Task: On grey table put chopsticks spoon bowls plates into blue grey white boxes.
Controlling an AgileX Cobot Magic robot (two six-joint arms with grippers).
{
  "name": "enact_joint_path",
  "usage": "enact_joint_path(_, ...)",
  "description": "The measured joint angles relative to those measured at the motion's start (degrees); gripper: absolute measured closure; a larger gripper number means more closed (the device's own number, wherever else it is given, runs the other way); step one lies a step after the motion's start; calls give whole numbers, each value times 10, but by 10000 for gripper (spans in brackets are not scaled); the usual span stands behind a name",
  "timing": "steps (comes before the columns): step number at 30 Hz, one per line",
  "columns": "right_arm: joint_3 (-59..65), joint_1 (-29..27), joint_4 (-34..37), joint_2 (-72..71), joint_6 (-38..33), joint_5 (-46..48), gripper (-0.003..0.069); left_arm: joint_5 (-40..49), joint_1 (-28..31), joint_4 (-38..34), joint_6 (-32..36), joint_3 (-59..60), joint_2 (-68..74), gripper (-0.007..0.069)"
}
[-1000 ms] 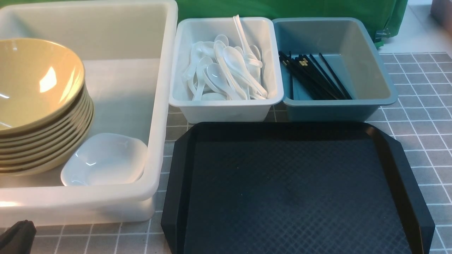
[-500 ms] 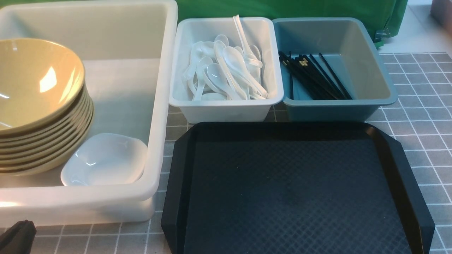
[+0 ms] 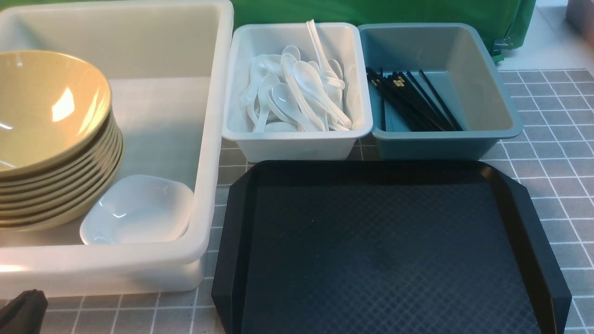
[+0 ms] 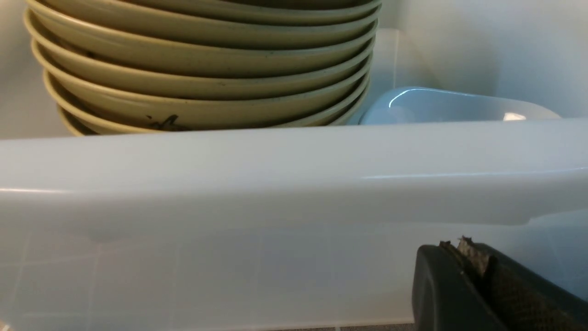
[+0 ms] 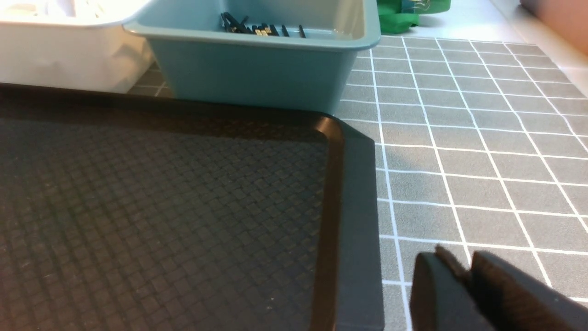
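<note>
Several tan bowls [image 3: 46, 106] [image 4: 202, 69] are stacked in the large translucent white box [image 3: 218, 93], with a small white plate [image 3: 139, 208] [image 4: 436, 105] beside the stack. Several white spoons [image 3: 297, 93] fill the small white box [image 3: 297, 144]. Black chopsticks [image 3: 408, 99] [image 5: 257, 28] lie in the blue-grey box [image 3: 431, 144]. My left gripper [image 4: 459, 246] is shut and empty, low outside the big box's near wall [image 4: 275, 174]. Beside the tray's right edge, my right gripper [image 5: 459, 262] hangs over the grey table [image 5: 459, 138] with its jaws partly open and nothing in them.
A black textured tray [image 3: 385, 250] [image 5: 161, 207] lies in front of the two small boxes with nothing on it. Green cloth [image 3: 371, 11] hangs behind the boxes. Tiled grey table [image 3: 557, 139] shows to the right of the tray.
</note>
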Motion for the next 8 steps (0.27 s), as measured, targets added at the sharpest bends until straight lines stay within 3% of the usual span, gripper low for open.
enact_joint_path(8, 0, 0, 0, 0, 0, 0, 517, 0, 0, 0, 0, 0, 0, 633)
